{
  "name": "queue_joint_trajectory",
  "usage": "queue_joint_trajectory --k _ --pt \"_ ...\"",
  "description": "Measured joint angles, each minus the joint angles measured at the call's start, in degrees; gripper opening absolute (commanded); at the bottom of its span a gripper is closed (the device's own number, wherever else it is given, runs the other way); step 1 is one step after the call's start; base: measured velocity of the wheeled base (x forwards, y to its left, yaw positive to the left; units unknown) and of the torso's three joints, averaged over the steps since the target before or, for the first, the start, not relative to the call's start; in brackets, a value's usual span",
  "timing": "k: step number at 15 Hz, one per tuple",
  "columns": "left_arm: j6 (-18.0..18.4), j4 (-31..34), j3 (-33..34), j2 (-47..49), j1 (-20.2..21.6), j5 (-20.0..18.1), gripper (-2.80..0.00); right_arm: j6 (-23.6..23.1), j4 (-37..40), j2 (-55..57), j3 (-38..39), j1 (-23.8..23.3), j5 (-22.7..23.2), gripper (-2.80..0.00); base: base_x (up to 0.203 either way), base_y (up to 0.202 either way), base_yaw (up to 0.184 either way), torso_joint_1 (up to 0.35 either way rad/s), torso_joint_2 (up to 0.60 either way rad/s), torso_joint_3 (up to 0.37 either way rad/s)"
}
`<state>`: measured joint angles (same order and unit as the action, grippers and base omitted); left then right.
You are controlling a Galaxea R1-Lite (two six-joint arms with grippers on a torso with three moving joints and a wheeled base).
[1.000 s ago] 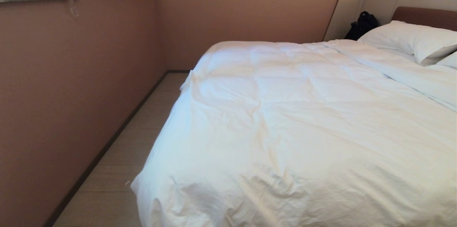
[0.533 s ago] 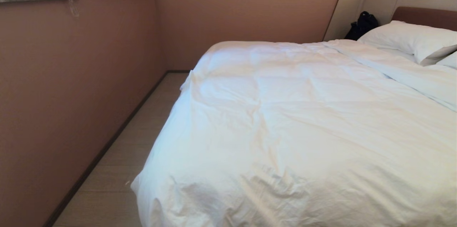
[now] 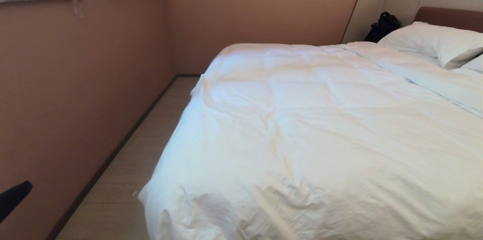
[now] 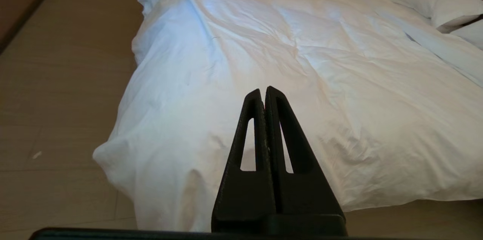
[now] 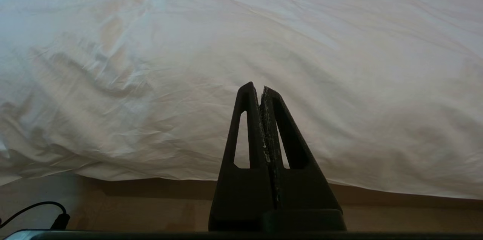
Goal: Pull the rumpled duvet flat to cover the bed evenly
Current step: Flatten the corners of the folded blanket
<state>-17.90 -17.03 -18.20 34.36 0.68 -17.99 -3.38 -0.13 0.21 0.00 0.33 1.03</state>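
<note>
Duvet (image 3: 320, 138) lies spread over the bed (image 3: 449, 17), puffy and wrinkled, its near-left corner (image 4: 113, 157) bunched and drooping toward the floor (image 3: 124, 179). L gripper (image 4: 264, 91) hangs in the air short of that corner, clenched tight on nothing, tips aimed at the quilt's near part but not touching; in head view only a dark bit of it (image 3: 13, 198) shows at the lower left, by the wall (image 3: 75, 93). R gripper (image 5: 256, 86) is likewise pressed closed and empty, off the near edge (image 5: 226, 176), pointing across the quilt's broad mid area. Near hem hangs past the mattress side, brown base showing under it. Left edge runs along a strip of bare floor btwn bed and wall, narrow but open the whole length. Far end: pillows (image 3: 434, 42) by the headboard, with a folded band of white fabric (image 3: 426, 74) just below them. Black bag (image 3: 383, 25) sits in the far corner beside the pillows
</note>
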Motion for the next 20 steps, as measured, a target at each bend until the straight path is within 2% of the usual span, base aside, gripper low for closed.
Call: queue_joint_trajectory --k 3,5,8,13,17,20 --pt "-1.19 -8.99 -2.58 10.68 0.0 -2.31 -2.8 0.0 0.04 0.0 0.0 0.0 0.0 -2.8 0.0 0.0 0.0 0.0 0.0 0.0" --pt "-2.98 -12.37 -7.01 17.74 0.0 -3.59 -2.8 0.0 0.03 0.0 0.0 0.0 0.0 -2.8 0.0 0.0 0.0 0.0 0.0 0.0" --pt "-6.39 -14.33 -12.64 25.81 0.0 -4.26 -2.8 -0.01 0.04 0.0 0.0 0.0 0.0 -2.8 0.0 0.0 0.0 0.0 0.0 0.0" --pt "-8.88 -19.63 -16.81 35.1 0.0 -4.16 -2.8 0.0 0.02 0.0 0.0 0.0 0.0 -2.8 0.0 0.0 0.0 0.0 0.0 0.0" --pt "-9.77 -19.78 -19.77 38.42 -0.02 -4.3 -2.8 -0.01 0.06 0.0 0.0 0.0 0.0 -2.8 0.0 0.0 0.0 0.0 0.0 0.0" --pt "-13.01 -19.78 -22.91 40.62 -0.06 -4.31 -2.8 -0.01 0.06 0.0 0.0 0.0 -0.04 -2.8 0.0 0.0 0.0 0.0 0.0 0.0"
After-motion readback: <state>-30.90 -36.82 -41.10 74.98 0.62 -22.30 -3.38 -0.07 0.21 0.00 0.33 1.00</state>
